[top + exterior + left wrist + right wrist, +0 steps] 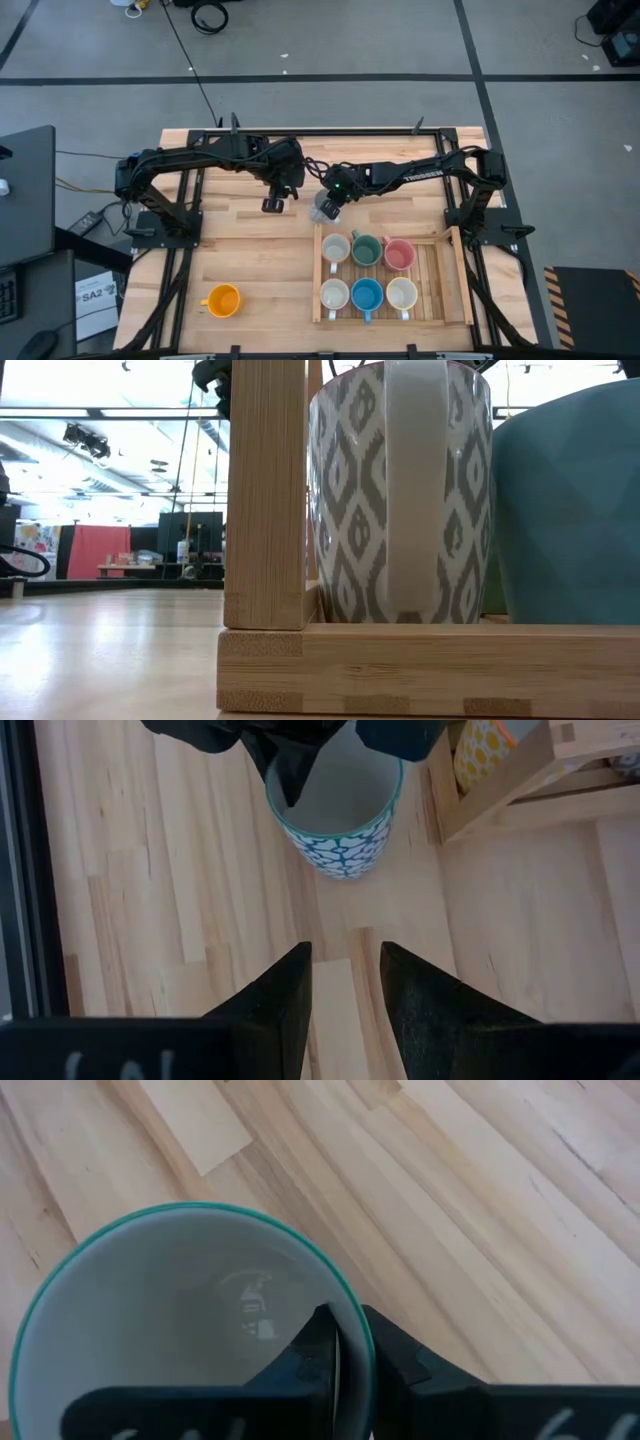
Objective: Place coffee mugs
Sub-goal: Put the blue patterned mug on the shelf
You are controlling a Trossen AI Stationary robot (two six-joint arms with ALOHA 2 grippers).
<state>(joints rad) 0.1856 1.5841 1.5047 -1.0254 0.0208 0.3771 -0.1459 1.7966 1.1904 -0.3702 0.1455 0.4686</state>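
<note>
A mug with a teal rim and a blue-and-white pattern stands on the wooden table just beyond the tray's far left corner. My right gripper is shut on it. My left gripper hangs open a little to the mug's left, with nothing between its fingers. A wooden tray holds several mugs in two rows, among them a green one, a pink one and a blue one. An orange mug stands alone near the table's front left. My right gripper pinches the mug's wall at the rim, one finger inside the mug and one outside. The fingers slant down from the table's right side. The mug sits upright with its base on the table.
The tray's corner post and front rail fill the low view, with a grey-patterned mug and the blue mug behind them. Bare wood lies to the tray's left, around the orange mug.
</note>
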